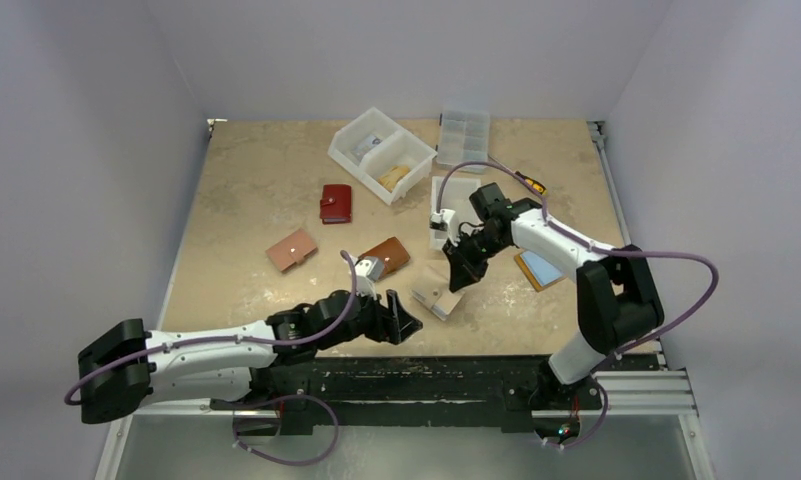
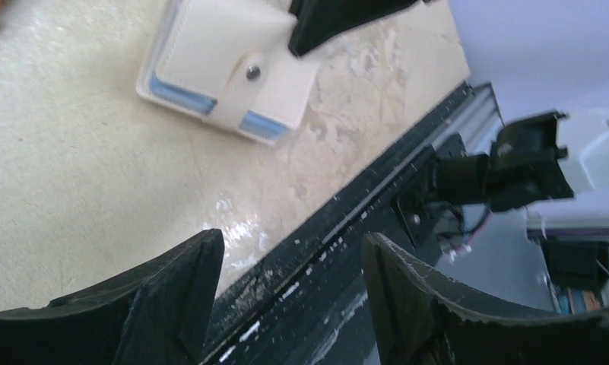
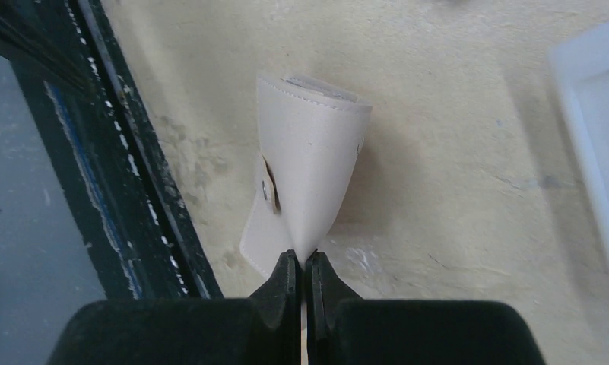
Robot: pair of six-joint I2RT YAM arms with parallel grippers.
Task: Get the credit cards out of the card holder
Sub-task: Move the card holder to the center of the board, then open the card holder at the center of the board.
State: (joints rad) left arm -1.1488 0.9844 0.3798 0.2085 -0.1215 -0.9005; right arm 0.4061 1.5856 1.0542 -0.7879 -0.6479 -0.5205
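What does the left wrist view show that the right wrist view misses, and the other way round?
Left wrist only: light blue cards showing at the edges of the cream card holder, and the left pincer open and empty. Right wrist only: the right pincer shut on the holder's cover, plus a white tray. Both: the holder, its snap and the black rail.

Soft, even overhead light fills all three views, bright but not harsh. The mottled beige table [image 2: 96,190] shows a small patch of white glare near its front edge in the left wrist view, which is smeared overall. The cream leather card holder [image 3: 309,167] throws a faint shadow rightward, and the black right claw [image 3: 301,262] looks soft-edged.
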